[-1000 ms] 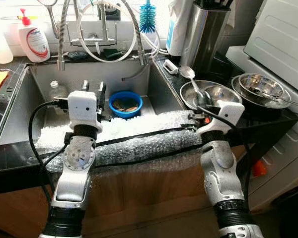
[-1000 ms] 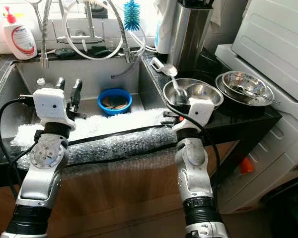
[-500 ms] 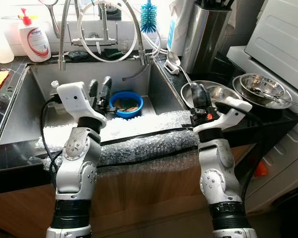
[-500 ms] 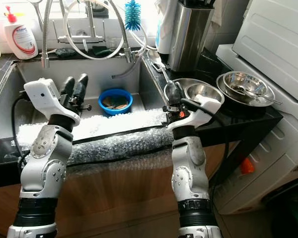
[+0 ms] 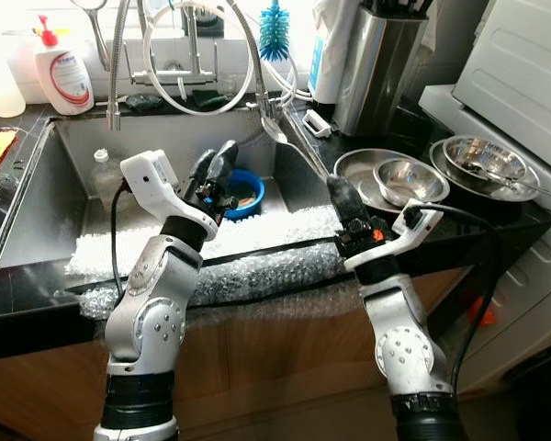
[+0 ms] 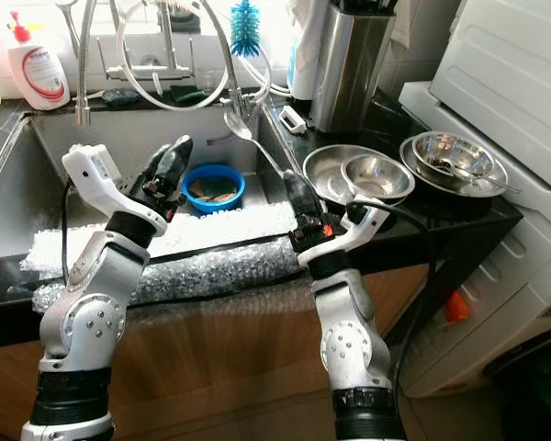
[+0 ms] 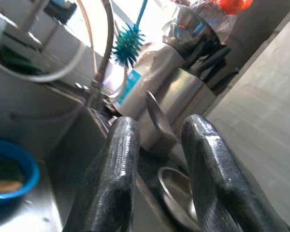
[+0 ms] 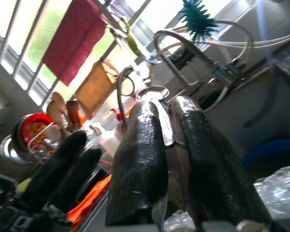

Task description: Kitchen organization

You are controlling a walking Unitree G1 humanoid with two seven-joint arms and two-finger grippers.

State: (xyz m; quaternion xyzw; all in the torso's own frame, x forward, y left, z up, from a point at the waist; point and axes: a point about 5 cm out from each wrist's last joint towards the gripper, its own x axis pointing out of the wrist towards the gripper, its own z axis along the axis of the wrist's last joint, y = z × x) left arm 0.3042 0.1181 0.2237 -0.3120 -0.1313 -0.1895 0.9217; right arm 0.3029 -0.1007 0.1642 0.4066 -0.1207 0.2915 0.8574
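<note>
Nearest, bubble wrap (image 5: 257, 271) is draped over the front edge of the sink (image 5: 73, 147). Above it, a spoon (image 5: 289, 147) is clamped by the right gripper (image 5: 342, 207), its bowl raised toward the tap. The left gripper (image 5: 216, 170) is held slightly parted and empty above a blue bowl (image 5: 243, 188). Farther right, steel bowls (image 5: 390, 179) are nested on the black worktop (image 5: 496, 216).

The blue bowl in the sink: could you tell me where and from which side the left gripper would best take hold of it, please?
Probably the blue bowl is best pinched at its near rim from above: it sits upright and open-topped on the sink floor, with food scraps inside. The left gripper already hovers just beside it, fingers slightly apart.
</note>
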